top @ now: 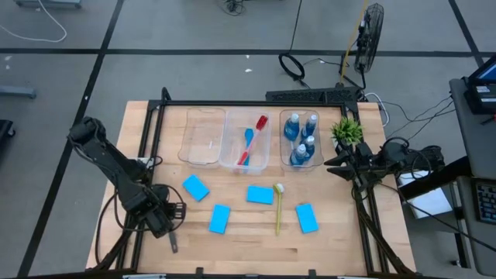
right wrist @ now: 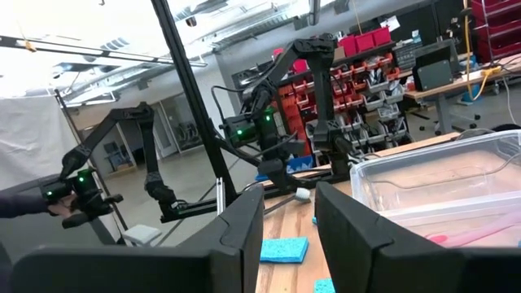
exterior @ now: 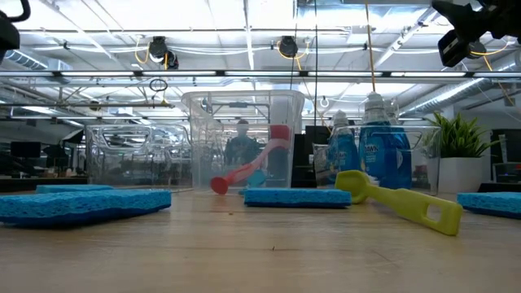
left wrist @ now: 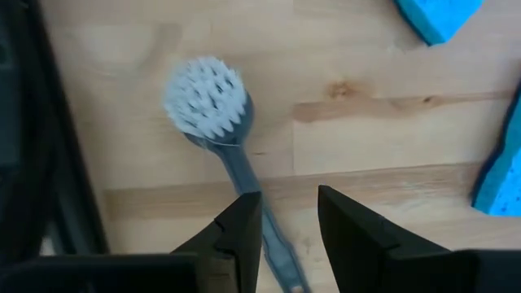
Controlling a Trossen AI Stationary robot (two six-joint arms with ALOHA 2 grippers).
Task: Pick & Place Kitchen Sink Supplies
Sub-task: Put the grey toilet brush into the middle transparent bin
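Dark fingers (left wrist: 244,236) of the left pincer (left wrist: 289,232) stood partly apart and held nothing, hanging just above the handle of the grey brush (left wrist: 220,130); that brush lay flat on the tabletop (left wrist: 366,146) near its front left corner, white bristles up, the slim handle passing under the gap toward one finger; it looked light and stiff, probably smooth plastic, so a grip across the handle a little behind the head seemed safest, since the thin shaft might roll or pivot if taken near its end; blue sponges (top: 195,187) lay near, soft and light, likely best pinched across their short width; the yellow-green brush (top: 278,209) lay between two sponges further right, well apart from the left pincer; toward the back stood the clear bins (top: 203,138), the middle one holding the red brush (top: 256,136) and a blue one, the right one holding the blue bottles (top: 302,138); open wood in front of the bins gave room to lift and carry, though the tabletop edge and frame ran close beside the grey brush; the right pincer (right wrist: 289,224) waited at the right edge by the plant (top: 347,130), partly open and empty.
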